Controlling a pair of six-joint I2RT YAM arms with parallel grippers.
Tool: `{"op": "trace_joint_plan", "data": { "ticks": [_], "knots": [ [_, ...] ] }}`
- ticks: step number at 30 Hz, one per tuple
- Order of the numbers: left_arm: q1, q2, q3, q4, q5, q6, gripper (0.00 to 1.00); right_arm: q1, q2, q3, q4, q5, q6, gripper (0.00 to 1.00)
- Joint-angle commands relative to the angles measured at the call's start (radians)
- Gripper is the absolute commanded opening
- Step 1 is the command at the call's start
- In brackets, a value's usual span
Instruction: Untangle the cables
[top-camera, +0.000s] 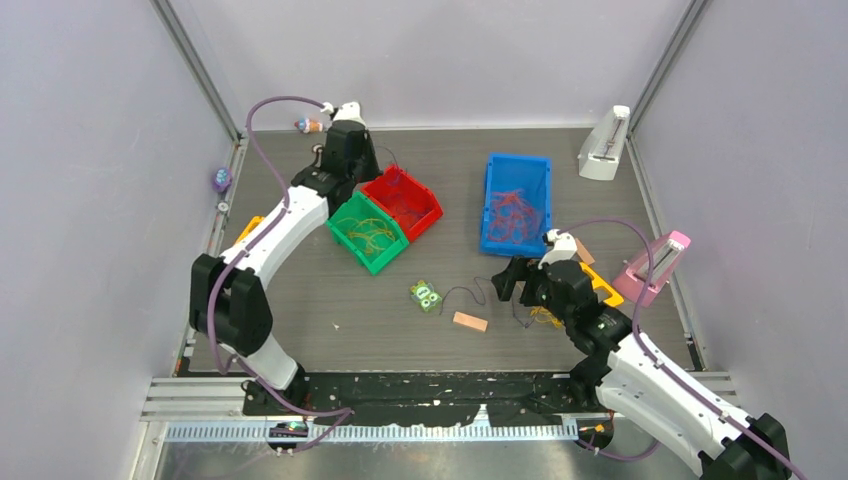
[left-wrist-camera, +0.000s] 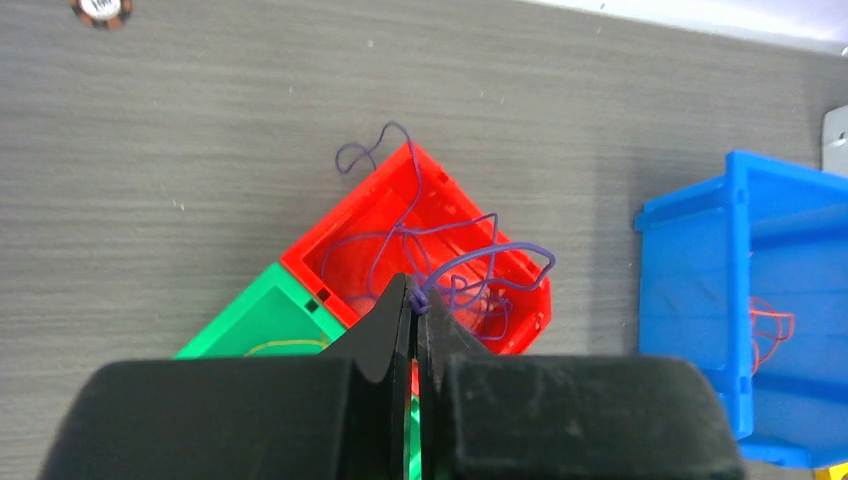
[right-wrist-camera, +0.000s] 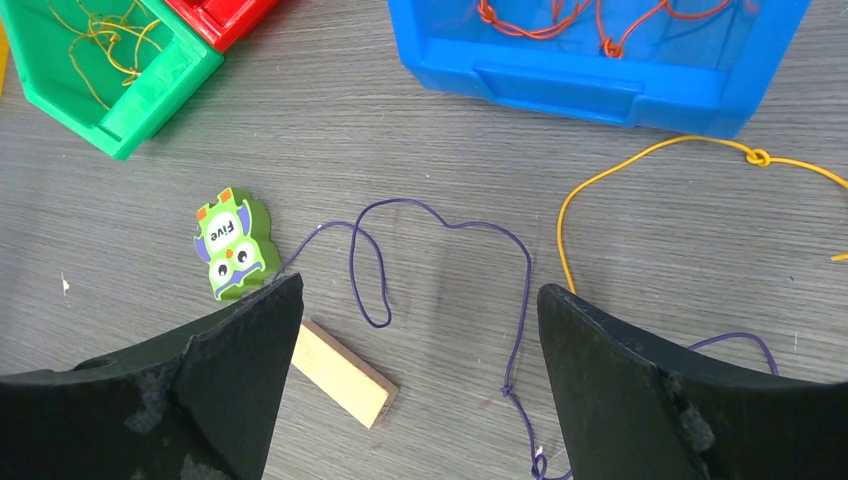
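My left gripper (left-wrist-camera: 415, 296) is shut on a purple cable (left-wrist-camera: 470, 255) and holds it just above the red bin (left-wrist-camera: 345, 208), where more purple loops lie tangled. The green bin (top-camera: 385, 258) holds yellow cables (right-wrist-camera: 100, 40), and the blue bin (right-wrist-camera: 560, 80) holds orange-red cables (right-wrist-camera: 545, 22). My right gripper (right-wrist-camera: 420, 300) stands open low over the table. Another purple cable (right-wrist-camera: 440, 225) with small knots lies loose on the table between its fingers. A yellow cable (right-wrist-camera: 640, 165) curves beside it to the right.
A green owl block (right-wrist-camera: 232, 245) and a small wooden block (right-wrist-camera: 340, 372) lie by the right gripper's left finger. A white stand (top-camera: 605, 145) is at the back right and a pink stand (top-camera: 655, 268) at the right edge. Walls enclose three sides.
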Motion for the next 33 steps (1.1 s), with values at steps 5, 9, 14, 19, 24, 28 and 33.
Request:
{"op": "trace_joint_plan", "data": {
  "ticks": [5, 9, 14, 19, 24, 28, 33],
  "knots": [
    [0.005, 0.080, -0.016, 0.022, 0.022, -0.047, 0.00, 0.004, -0.046, -0.001, -0.003, 0.006, -0.004, 0.92],
    [0.005, 0.175, 0.080, -0.108, 0.038, -0.052, 0.00, 0.004, -0.066, -0.002, -0.019, 0.012, -0.002, 0.92],
    [0.005, 0.336, 0.282, -0.374, 0.054, -0.086, 0.00, 0.004, -0.084, -0.008, -0.027, 0.018, -0.003, 0.92],
    [0.004, 0.385, 0.290, -0.371, 0.167, -0.118, 0.00, 0.004, -0.076, -0.004, -0.028, 0.016, -0.003, 0.91],
    [0.004, 0.417, 0.311, -0.394, 0.199, -0.116, 0.00, 0.004, -0.070, 0.000, -0.024, 0.014, -0.002, 0.92],
    [0.005, 0.439, 0.320, -0.403, 0.207, -0.112, 0.18, 0.006, -0.077, -0.005, -0.027, 0.008, 0.005, 0.91],
    [0.005, 0.425, 0.330, -0.424, 0.211, -0.108, 0.41, 0.005, -0.092, -0.001, -0.046, 0.007, 0.005, 0.92]
  ]
}}
